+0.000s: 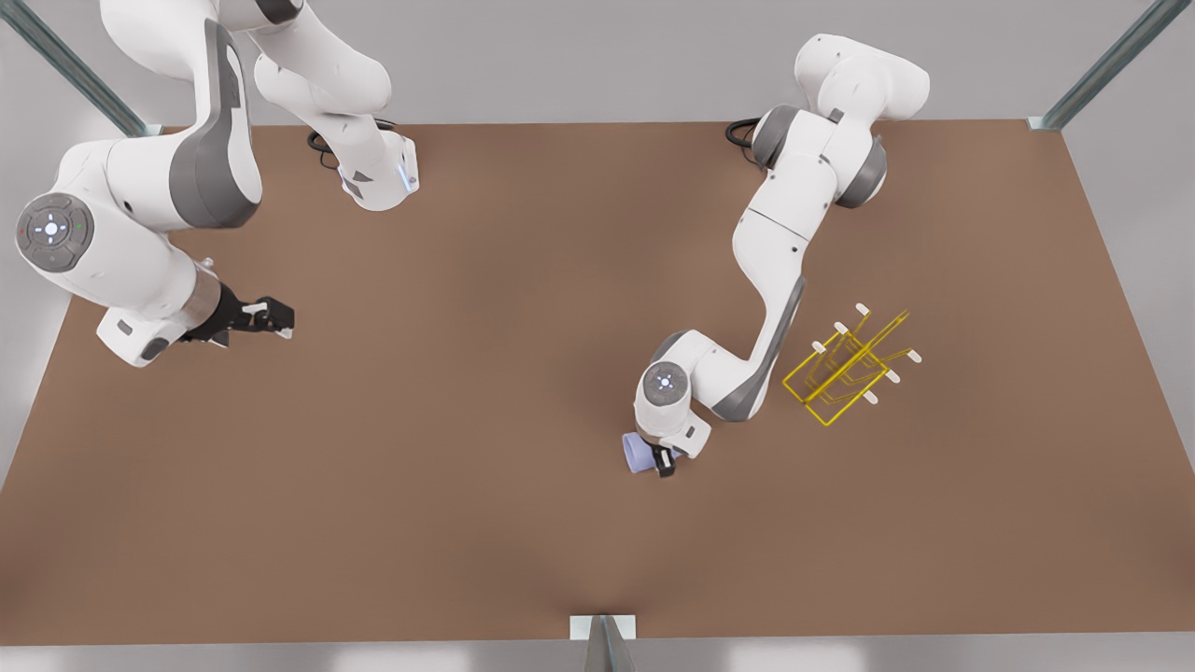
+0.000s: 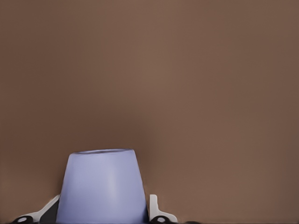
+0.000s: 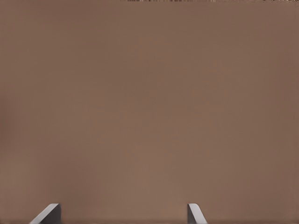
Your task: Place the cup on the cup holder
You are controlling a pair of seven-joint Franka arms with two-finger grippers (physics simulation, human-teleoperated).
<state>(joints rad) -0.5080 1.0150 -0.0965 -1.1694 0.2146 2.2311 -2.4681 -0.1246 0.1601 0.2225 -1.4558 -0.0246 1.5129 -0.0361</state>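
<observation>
The left gripper is squeezing its fingers around the small lavender-blue tapered cup, low over the brown bench. The yellow wire cup holder is standing nearby, apart from it. The right gripper is waiting far away, fingers spread wide.

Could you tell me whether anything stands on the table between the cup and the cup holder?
Nothing visible does. The cup sits between the fingers of the left end effector, and bare table lies between it and the cup holder toward the front view's right. The right end effector waits open, far off at the front view's left.
</observation>
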